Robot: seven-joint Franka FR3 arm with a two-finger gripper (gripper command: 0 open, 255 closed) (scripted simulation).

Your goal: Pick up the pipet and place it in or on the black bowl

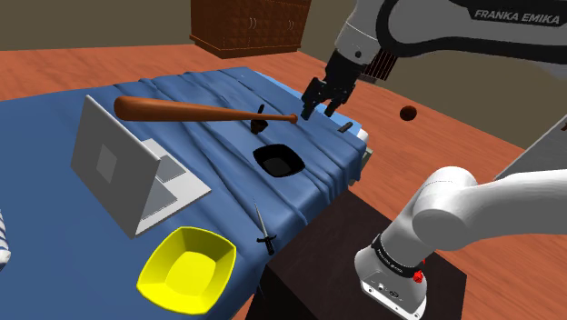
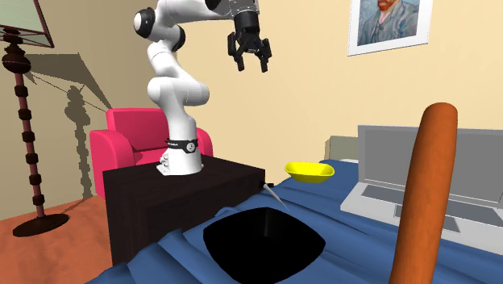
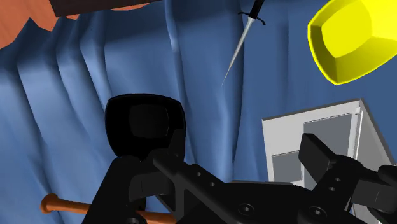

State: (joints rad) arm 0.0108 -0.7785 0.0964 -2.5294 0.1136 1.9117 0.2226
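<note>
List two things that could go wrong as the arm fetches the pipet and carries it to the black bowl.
1. The pipet is very thin and lies on rumpled blue cloth near the bed's edge by the stand. The open gripper, high above, might nudge it over the edge instead of clasping it.
2. The bat lies just beyond the black bowl. The arm could knock it while lowering the pipet.
</note>
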